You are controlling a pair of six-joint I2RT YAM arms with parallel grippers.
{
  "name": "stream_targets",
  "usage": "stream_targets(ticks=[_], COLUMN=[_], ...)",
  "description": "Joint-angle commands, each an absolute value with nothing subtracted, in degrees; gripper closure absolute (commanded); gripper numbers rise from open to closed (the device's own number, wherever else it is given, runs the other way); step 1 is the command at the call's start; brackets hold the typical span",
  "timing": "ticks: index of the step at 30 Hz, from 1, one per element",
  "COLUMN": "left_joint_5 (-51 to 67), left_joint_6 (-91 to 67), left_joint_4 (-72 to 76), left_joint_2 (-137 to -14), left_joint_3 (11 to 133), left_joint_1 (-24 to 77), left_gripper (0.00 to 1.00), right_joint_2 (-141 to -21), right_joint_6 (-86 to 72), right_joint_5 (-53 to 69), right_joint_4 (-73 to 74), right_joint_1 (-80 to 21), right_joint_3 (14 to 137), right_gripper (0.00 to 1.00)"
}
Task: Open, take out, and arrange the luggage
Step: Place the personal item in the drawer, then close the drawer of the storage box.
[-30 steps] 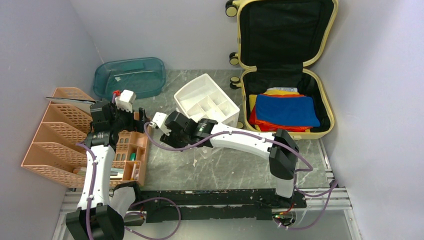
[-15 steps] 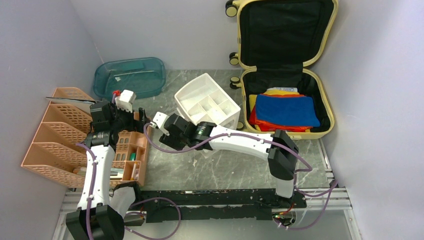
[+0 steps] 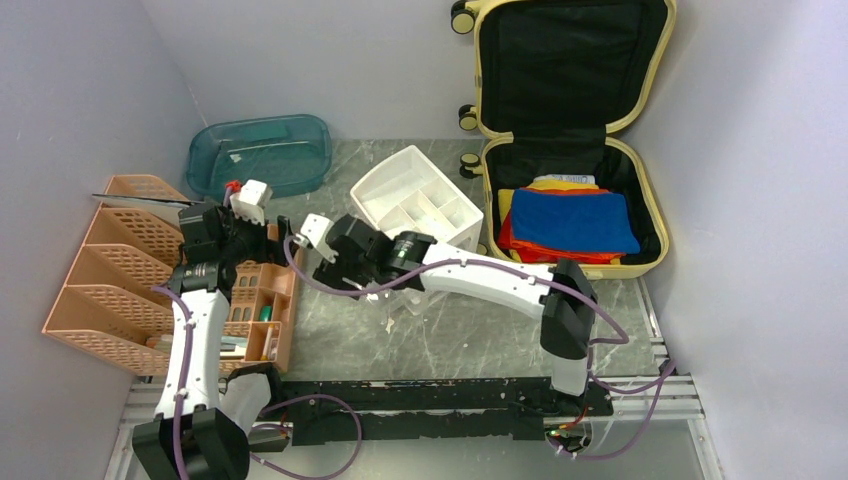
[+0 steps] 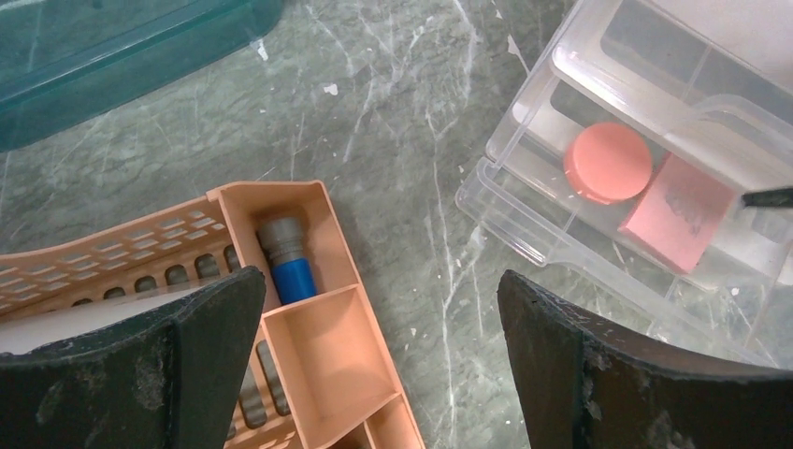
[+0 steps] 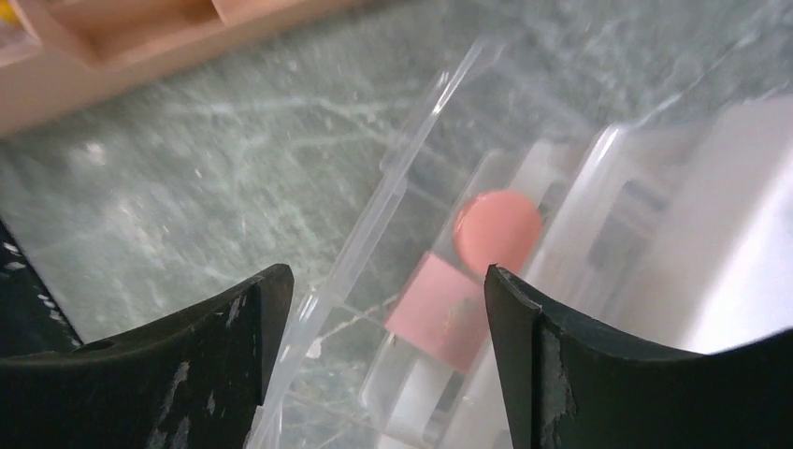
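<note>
Since a second ago the right tool [image 3: 335, 262] has crept a little farther from the luggage [image 3: 570, 130] and its jaws have drawn wider; they now stand spread and hold nothing, hanging over a clear plastic drawer. The left arm has not shifted: the left tool [image 4: 379, 290] is spread fully and is also empty, poised above the corner of an orange desk organizer [image 3: 262, 310]. The luggage already lies open well to the right of both tools. Its lower shell rests flat on the tabletop [image 3: 450, 340] and its lid stands up against the back wall, so its long axis runs from the arms' side toward that wall. The right arm is plainly the nearer one, but its tool faces away from the luggage, so it would likely have to swing back past the white drawer unit [image 3: 415, 205] that sits just left of the luggage. By count there is one piece of luggage, holding one stack of folded clothes [image 3: 572, 222] with blue on top and red and yellow showing beneath. Left of the luggage are one white drawer unit with a divided top and a pulled-out clear drawer with one round pink disc [image 4: 608, 162] and one pink square piece [image 4: 675, 210] in it, one teal tray [image 3: 260, 152], and farthest off, one orange organizer with file slots and a blue-and-grey cylinder [image 4: 285, 257] in a cell. Judging from this, the taking out has already well under way.
</note>
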State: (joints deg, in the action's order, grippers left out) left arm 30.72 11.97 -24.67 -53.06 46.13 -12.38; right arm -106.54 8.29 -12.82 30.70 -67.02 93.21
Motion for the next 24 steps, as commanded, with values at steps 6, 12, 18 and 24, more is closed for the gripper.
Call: stream_targets(ticks=[6,12,18,24], left_joint_5=[36.92,29.3,25.86,26.07], left_joint_6=[15.0,16.99,17.21,18.31], left_joint_4=[-25.37,-23.99,-21.42,-19.42], left_joint_2=[-58.44,-59.95,-60.58,-60.93], left_joint_3=[48.16,48.7,47.41,44.1], left_joint_1=[-10.52,-0.61,7.53,10.81], left_gripper=[0.0,0.0,0.0,0.0], right_joint_2=[-102.2,-97.08,-94.48,-96.84], right_joint_6=[6.14,2.03,-4.15,-4.05], right_joint_5=[1.07,9.1,15.06,18.28], right_joint_4=[36.29,29.79,20.99,17.31], right_joint_1=[-52.42,-32.95,-17.03,-11.51], right_joint_3=[115.01,109.43,99.26,94.2], right_gripper=[0.2,0.19,0.22,0.25])
